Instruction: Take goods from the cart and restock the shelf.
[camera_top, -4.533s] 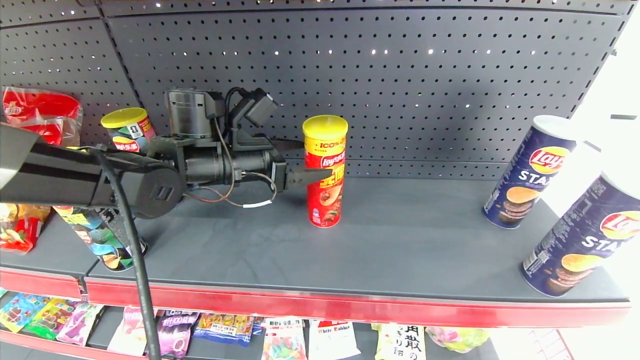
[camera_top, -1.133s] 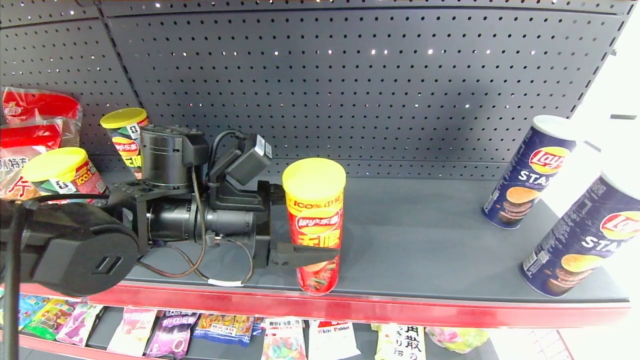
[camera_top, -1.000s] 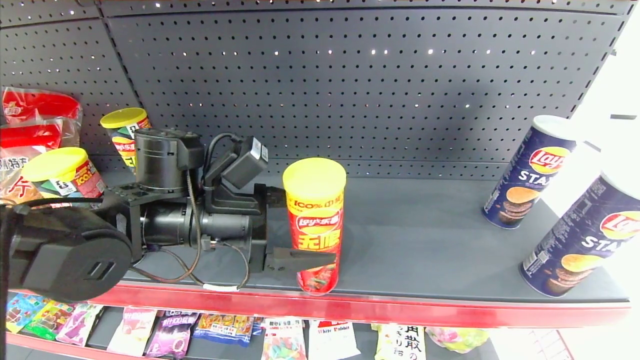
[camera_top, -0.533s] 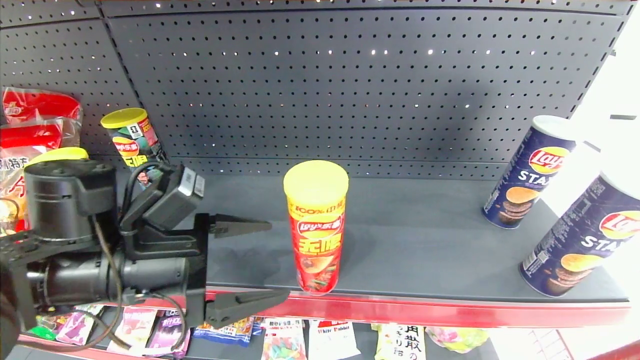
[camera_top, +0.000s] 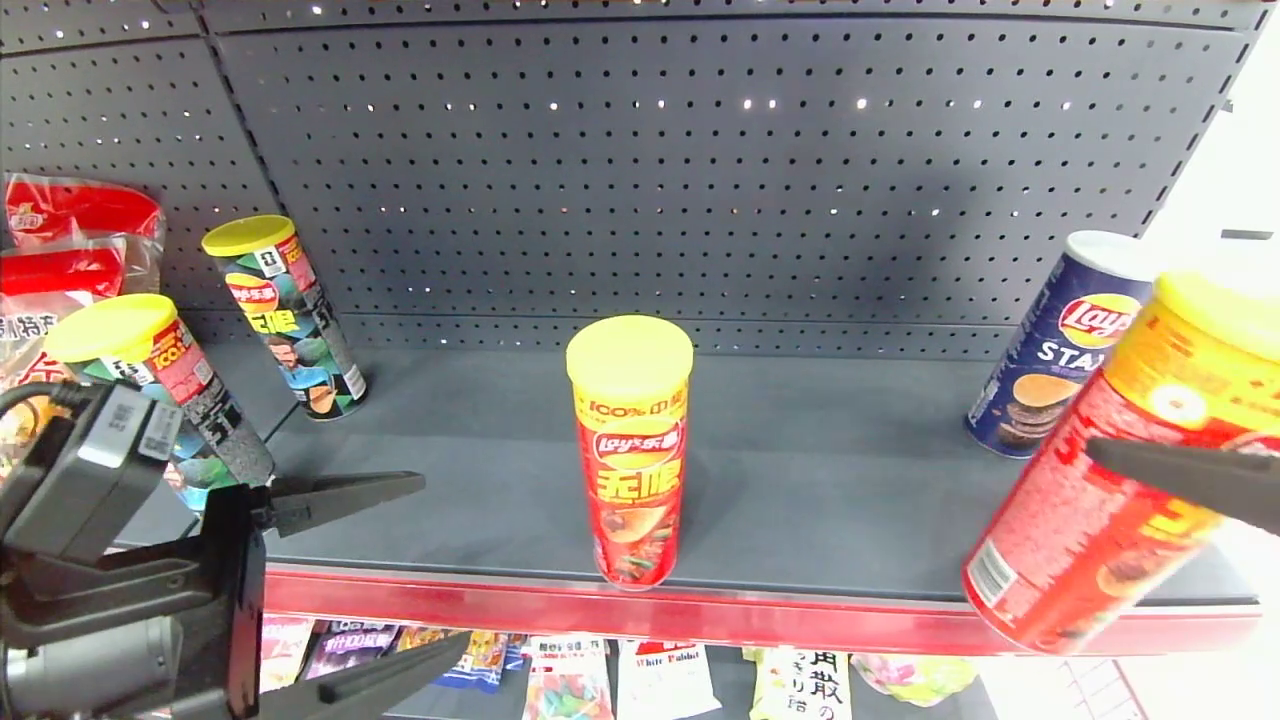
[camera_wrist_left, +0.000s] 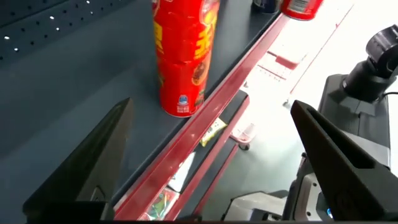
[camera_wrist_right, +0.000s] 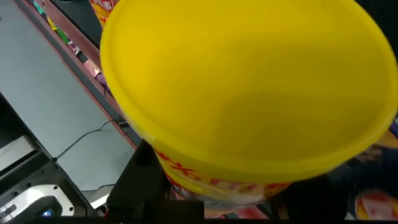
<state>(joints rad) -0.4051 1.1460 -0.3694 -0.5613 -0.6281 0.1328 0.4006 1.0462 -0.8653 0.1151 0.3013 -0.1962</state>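
**Position.** A red can (camera_top: 1100, 480) with a yellow lid is held in the right pincer (camera_top: 1120, 455), tilted, in front of the right end of the shelf (camera_top: 820, 470) and not yet set on it. The left pincer (camera_top: 440, 562) is spread wide and holds nothing, low beside the shelf's left front edge. A like red can (camera_top: 632, 450) stands upright at the front edge, mid-shelf.

**Step in hand.** Placement of the held can is judged to be the current step.
- The can should be brought upright before it is lowered.
- Its base should be carried over the red front lip, not against it.
- The bare stretch between the standing red can and the blue can (camera_top: 1060, 340) is judged the safest spot, and a gap should be kept from both.
- The grip should be opened only once the base sits flat.
- The left pincer is best kept clear of the two green cans (camera_top: 290, 315) near it.

**Not determinable.**
- The far finger of the right pincer is covered by the can.
- In the right wrist view the yellow lid (camera_wrist_right: 249, 87) blocks the contact points.
- Whatever stands behind the held can is screened.
- The lower part of the nearer green can (camera_top: 150, 380) is masked by the left arm.
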